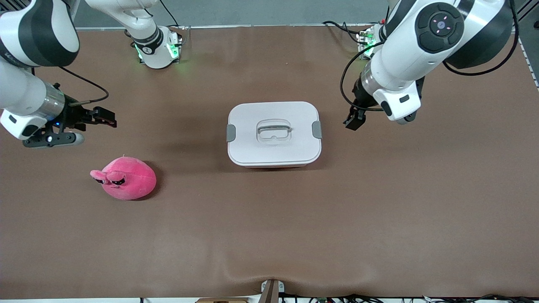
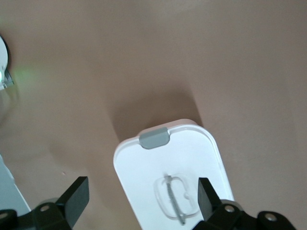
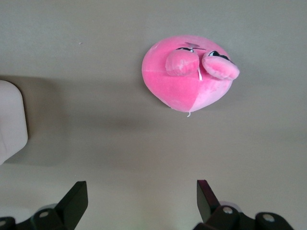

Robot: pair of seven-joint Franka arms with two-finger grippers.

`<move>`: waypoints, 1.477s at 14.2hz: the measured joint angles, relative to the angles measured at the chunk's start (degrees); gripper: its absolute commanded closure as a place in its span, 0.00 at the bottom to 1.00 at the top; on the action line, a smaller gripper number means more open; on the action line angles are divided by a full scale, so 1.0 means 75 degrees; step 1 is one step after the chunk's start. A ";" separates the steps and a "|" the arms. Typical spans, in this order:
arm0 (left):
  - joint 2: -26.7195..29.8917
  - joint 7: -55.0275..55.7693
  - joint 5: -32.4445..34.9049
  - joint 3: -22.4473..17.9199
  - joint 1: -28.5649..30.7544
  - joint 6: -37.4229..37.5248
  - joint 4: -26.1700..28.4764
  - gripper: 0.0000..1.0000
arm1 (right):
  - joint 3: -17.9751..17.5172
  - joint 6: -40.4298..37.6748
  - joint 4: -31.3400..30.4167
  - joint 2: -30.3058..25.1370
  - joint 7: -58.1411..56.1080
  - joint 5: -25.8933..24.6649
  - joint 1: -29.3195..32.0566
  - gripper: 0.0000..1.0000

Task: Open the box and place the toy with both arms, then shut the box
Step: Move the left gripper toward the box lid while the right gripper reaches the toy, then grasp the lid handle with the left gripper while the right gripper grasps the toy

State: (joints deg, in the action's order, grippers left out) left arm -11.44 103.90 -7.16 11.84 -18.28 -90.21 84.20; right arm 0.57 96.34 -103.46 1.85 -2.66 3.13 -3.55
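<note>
The box (image 1: 274, 134) sits closed at the middle of the brown table (image 1: 269, 235), its white lid (image 1: 273, 126) on and a grey clip (image 1: 230, 133) at each short end. The pink plush toy (image 1: 124, 178) lies on the table toward the right arm's end, nearer the front camera than the box. The left claw (image 1: 354, 120) hangs over bare table beside the box, fingers apart and empty. The right claw (image 1: 103, 118) hangs over the table near the toy, fingers apart and empty.

Toy (image 1: 125, 178) nearer camera than box (image 1: 273, 134)
</note>
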 measured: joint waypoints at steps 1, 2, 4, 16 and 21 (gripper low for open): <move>-0.0074 0.0414 0.0000 0.0000 -0.0102 -0.0129 0.0002 0.00 | 0.0000 0.0046 -0.0004 0.0090 0.0000 0.0000 -0.0013 0.00; -0.0168 0.0795 0.0009 0.0000 -0.0239 -0.0237 0.0007 0.00 | 0.0000 0.0112 -0.0004 0.0179 0.0000 0.0000 -0.0023 0.00; -0.0401 0.1559 0.0195 0.0000 -0.0626 -0.0355 0.0016 0.00 | -0.0001 0.0235 -0.0005 0.0324 -0.0067 0.0000 -0.0056 0.00; -0.1257 0.3318 0.0416 0.0010 -0.1573 -0.1457 0.0105 0.00 | 0.0024 0.1799 -0.0018 0.1405 -0.0790 -0.0454 -0.0153 0.00; -0.1468 0.3420 0.0429 0.0011 -0.1831 -0.1825 0.0214 0.00 | 0.0060 0.2220 -0.0011 0.1478 -0.1430 -0.0596 -0.0151 0.00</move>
State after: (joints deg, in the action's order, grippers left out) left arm -22.45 129.54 -3.95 11.92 -32.01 -103.90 85.81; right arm 1.02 112.98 -103.55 12.93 -13.38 -1.34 -4.69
